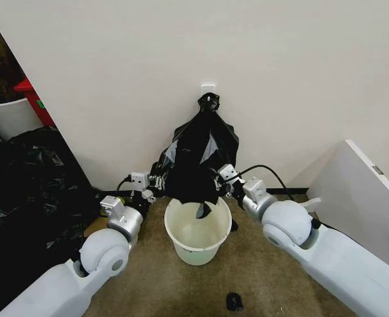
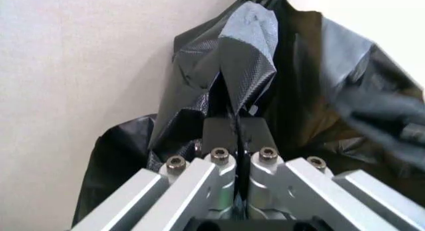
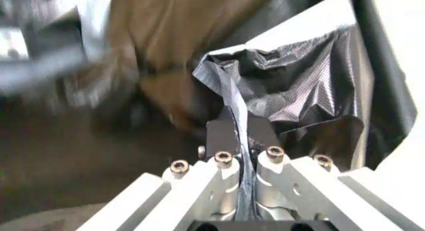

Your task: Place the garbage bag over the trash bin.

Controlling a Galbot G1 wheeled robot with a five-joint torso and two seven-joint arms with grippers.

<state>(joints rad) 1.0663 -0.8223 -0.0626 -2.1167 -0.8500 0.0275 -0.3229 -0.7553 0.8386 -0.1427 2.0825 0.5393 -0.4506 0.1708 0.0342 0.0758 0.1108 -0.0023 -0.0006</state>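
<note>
Both claws, left claw (image 2: 236, 134) and right claw (image 3: 238, 134), pinch the garbage bag (image 1: 197, 158) above the trash bin (image 1: 197, 239).

Even, soft indoor light — pale glare on the garbage bag (image 1: 201, 155), smeared motion blur in the right wrist view.

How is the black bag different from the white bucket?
The garbage bag is black, thin and wrinkly; the trash bin is white, smooth and stiff. The bag hangs in the air, pinched by the left claw and the right claw; the bin stands on the floor. A bag corner dips into the bin's open top.
</note>
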